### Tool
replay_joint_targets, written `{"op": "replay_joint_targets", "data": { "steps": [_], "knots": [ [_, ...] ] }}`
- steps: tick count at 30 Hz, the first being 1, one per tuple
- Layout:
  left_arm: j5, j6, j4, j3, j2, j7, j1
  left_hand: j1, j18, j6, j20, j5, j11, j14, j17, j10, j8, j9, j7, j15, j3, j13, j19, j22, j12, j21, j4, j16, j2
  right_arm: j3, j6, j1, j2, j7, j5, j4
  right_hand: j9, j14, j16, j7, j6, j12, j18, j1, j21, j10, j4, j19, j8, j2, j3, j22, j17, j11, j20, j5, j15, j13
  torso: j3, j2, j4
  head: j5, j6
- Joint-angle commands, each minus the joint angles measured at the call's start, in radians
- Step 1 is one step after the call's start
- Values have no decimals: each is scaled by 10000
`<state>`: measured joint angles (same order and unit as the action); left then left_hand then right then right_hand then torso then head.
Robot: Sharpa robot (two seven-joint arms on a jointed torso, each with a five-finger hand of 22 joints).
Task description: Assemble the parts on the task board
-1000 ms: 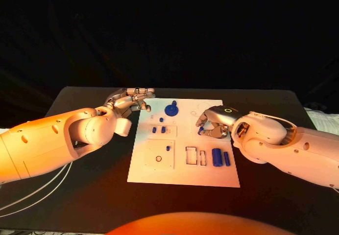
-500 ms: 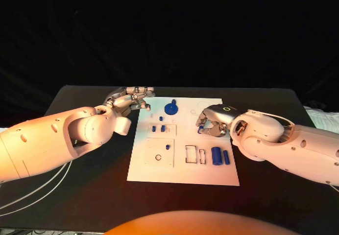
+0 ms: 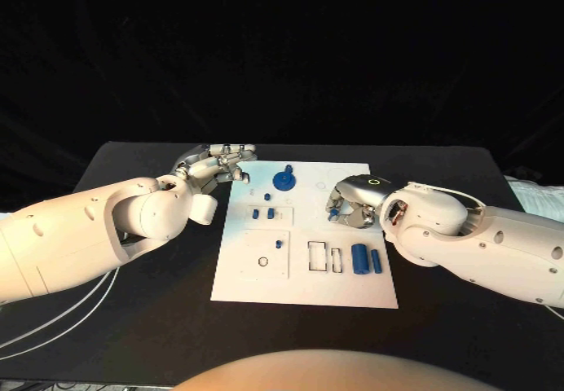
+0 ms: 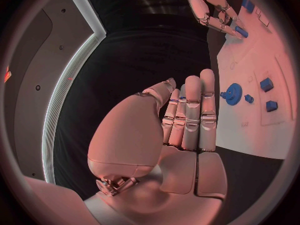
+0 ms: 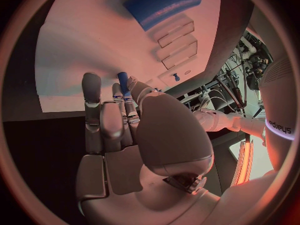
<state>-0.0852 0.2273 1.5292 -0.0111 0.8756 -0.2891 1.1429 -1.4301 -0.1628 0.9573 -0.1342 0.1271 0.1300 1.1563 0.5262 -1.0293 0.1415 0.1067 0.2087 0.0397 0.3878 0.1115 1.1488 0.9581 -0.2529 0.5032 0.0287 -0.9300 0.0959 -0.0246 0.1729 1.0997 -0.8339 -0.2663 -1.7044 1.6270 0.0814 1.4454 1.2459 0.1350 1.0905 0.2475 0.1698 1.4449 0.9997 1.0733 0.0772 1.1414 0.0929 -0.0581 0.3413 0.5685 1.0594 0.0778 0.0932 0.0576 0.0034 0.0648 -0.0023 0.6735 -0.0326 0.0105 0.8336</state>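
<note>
**Right hand pinches a small blue part over the board; left hand hovers flat beside it**

The white task board (image 3: 308, 244) lies in the middle of the head view, on the black table (image 3: 141, 326). The right hand (image 3: 353, 204) comes in from the right edge and sits over the board's upper right area, its fingers curled down. Between thumb and a fingertip it holds a small blue peg (image 5: 123, 80); in the right wrist view the peg stands out just past the fingertips, close above the white surface. In the head view the same peg (image 3: 335, 213) shows as a blue spot under the hand.

The left hand (image 3: 218, 167) hovers at the board's upper left corner, left of centre in the head view. Its fingers (image 4: 190, 115) are straight and pressed side by side, holding nothing, with the thumb alongside them.

On the board, a blue gear (image 3: 284, 180) stands near the top edge, in the upper middle. Below it lie a tiny blue piece (image 3: 268, 197) and two small blue blocks (image 3: 263, 214) side by side. A short blue pin (image 3: 279, 243) stands in the square plate lower left. To the lower right, a thick blue cylinder (image 3: 359, 261) and a thinner blue bar (image 3: 376, 261) lie parallel, just beside two empty rectangular slots (image 3: 326, 258).
</note>
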Motion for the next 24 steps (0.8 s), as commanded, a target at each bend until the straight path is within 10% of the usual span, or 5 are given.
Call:
{"op": "replay_joint_targets", "data": {
  "steps": [1, 7, 17, 24],
  "knots": [
    [22, -159, 8, 5, -25, -34, -3, 20, -179, -73, -24, -15, 17, -66, -14, 72, 58, -9, -8, 15, -54, 17, -80, -16, -33, -36, 1, 11, -77, -34, -593, -61, 20, -158, -62, -19, 15, 84, 73, -20, 94, 42, 30, -87, 51, 109, 1, 92, 74, 2, 76, 35, 19, 9, 13, -41, -28, 4, -1, 5, 4, -3, 19],
    [30, -160, 3, 5, -28, -30, -4, 35, -179, -85, -29, -13, 19, -70, -18, 89, 66, -9, -6, 19, -61, 18, -83, -19, -45, -42, 9, 6, -88, -37, -174, -91, 1, -85, -69, 19, 60, 216, 264, -58, 300, 156, -52, 64, 390, 477, -128, 388, 181, 90, 255, 548, 271, -89, -12, -42, -127, 39, 1, -1, -4, -2, 24],
    [40, -177, -12, 5, -39, -54, -22, 51, -179, -97, -33, -9, 22, -75, -21, 104, 72, -9, -3, 22, -67, 19, -86, -23, -56, -47, 18, 2, -101, 1, 2405, -124, 32, 635, 229, -12, 110, 441, 621, -81, 442, 214, -176, 151, 914, 926, -259, 839, 281, 242, 571, 1313, 795, -196, -79, -66, -251, 65, 6, -1, 2, 10, 21],
    [41, -169, -58, 5, -55, -57, -38, 56, -179, -103, -34, -8, 23, -77, -23, 112, 77, -8, -3, 23, -69, 19, -87, -25, -63, -49, 20, 0, -106, 85, 2836, -46, -40, 1026, 1348, 102, 108, 437, 578, -68, 414, 191, -170, 140, 913, 938, -276, 844, 270, 221, 618, 1293, 729, -192, -94, -32, -256, 62, -10, -22, 2, 8, -15]
  ]
}}
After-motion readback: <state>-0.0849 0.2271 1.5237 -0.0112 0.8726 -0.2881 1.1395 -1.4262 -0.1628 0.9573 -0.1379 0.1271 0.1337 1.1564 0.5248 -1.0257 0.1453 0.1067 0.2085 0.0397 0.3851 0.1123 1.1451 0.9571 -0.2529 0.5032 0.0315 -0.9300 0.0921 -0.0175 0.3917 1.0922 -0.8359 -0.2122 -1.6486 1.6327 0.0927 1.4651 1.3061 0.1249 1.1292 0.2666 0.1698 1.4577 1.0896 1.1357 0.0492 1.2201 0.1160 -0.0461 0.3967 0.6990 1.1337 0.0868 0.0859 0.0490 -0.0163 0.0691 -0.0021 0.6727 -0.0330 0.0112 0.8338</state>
